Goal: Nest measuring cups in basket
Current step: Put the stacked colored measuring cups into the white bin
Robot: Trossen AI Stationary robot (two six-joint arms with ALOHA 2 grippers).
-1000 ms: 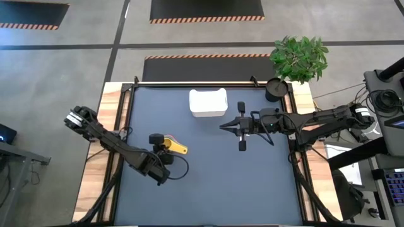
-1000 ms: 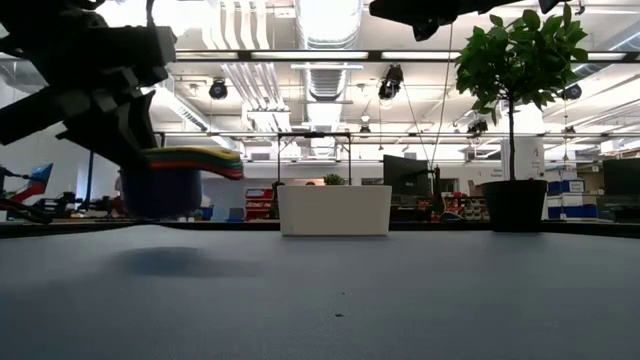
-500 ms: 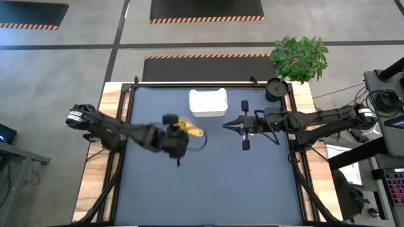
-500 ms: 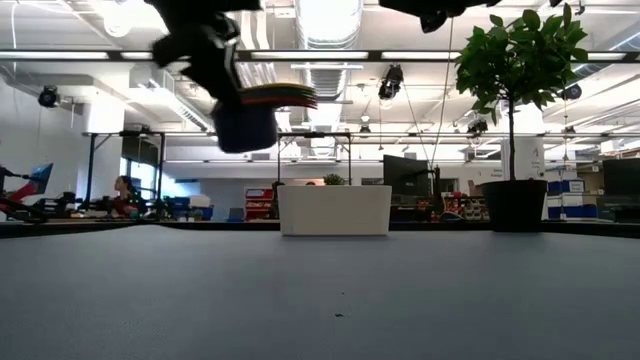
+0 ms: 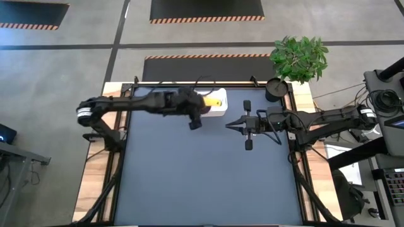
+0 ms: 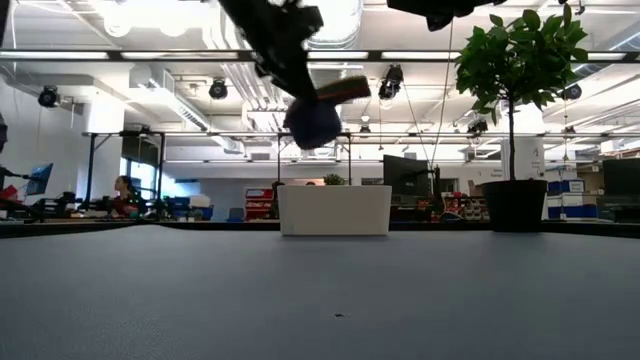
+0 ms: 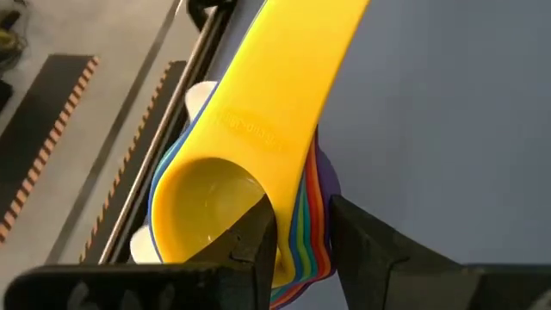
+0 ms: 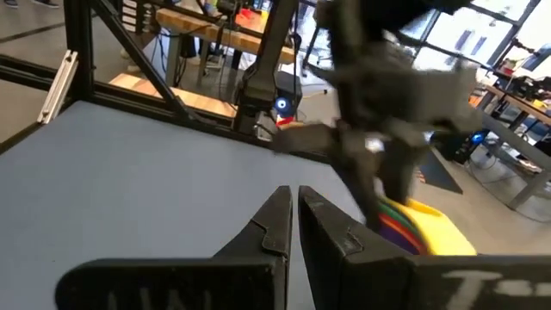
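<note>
Now my left gripper [image 5: 201, 108] clamps the nested cups [image 7: 250, 172], hovering over the basket [image 5: 219, 108] at the table's far side; next, lower and release. Right gripper [image 5: 228, 125] waits shut.

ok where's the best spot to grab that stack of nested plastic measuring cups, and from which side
Grip the nested bowls' side wall, one finger inside the top bowl and one outside the stack, from the side opposite the handles, as the left hand does now over the small white rectangular basket. In the stack of nested plastic measuring cups, the bowls' stacked walls can be pinched at the rim, while the handles lie together as one flat tab.
</note>
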